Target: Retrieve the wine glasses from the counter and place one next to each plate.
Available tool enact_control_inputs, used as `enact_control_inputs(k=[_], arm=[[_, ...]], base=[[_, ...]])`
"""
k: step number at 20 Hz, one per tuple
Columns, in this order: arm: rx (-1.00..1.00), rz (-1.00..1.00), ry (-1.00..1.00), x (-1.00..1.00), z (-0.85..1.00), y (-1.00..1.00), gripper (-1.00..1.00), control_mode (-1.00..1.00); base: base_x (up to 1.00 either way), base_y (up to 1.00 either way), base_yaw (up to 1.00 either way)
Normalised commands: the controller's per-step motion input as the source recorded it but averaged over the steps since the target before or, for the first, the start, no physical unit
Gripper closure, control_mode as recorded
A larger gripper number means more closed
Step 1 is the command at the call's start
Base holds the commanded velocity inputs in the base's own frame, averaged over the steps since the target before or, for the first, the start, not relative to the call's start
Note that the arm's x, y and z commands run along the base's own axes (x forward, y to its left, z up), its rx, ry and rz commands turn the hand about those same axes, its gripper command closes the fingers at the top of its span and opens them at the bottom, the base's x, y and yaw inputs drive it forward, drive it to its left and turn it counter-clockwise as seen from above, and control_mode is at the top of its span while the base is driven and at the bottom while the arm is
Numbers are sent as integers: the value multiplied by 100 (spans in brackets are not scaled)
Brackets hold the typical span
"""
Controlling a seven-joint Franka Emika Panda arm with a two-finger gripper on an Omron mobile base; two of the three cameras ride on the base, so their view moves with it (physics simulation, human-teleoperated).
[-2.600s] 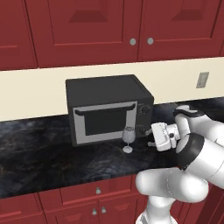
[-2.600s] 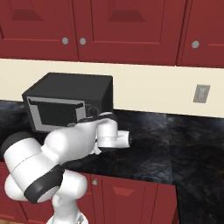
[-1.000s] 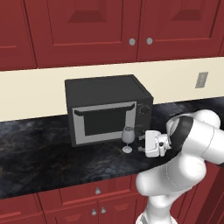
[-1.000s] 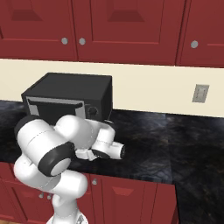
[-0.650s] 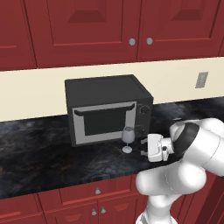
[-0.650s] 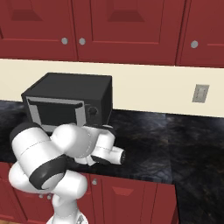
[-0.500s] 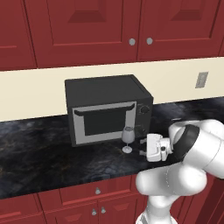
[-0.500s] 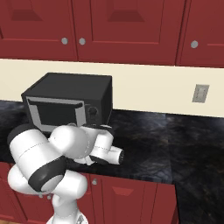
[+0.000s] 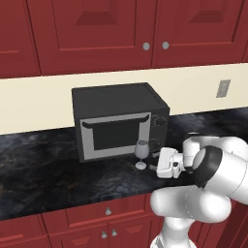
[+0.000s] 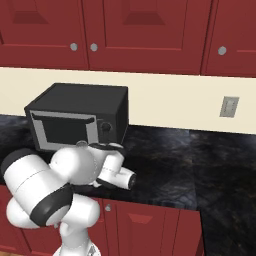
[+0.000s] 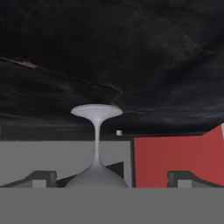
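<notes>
A wine glass [image 9: 141, 154] stands upright on the black marbled counter [image 9: 58, 177], just in front of the dark microwave [image 9: 118, 121] near its right front corner. In the hand view the glass [image 11: 96, 144] appears upside down, foot at the top and bowl at the bottom, centred between the two dark fingertips [image 11: 41, 178]. The gripper [image 9: 156, 162] reaches towards the glass from the right, held level just above the worktop. Its jaws stand wide, one tip on either side of the bowl, not touching the glass. The white arm is folded tightly, its elbow bulging over the counter's front edge above the red drawers [image 9: 104, 211].
</notes>
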Motion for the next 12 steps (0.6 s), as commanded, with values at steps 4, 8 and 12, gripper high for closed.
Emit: enact_control_inputs(k=[4, 8, 12], arm=[[0, 0, 0, 8, 0, 29, -100, -100], [1, 0, 1, 7, 0, 2, -100, -100], [10, 0, 10, 0, -4, 11, -100, -100]], base=[[0, 0, 0], [0, 0, 0], [0, 0, 0]])
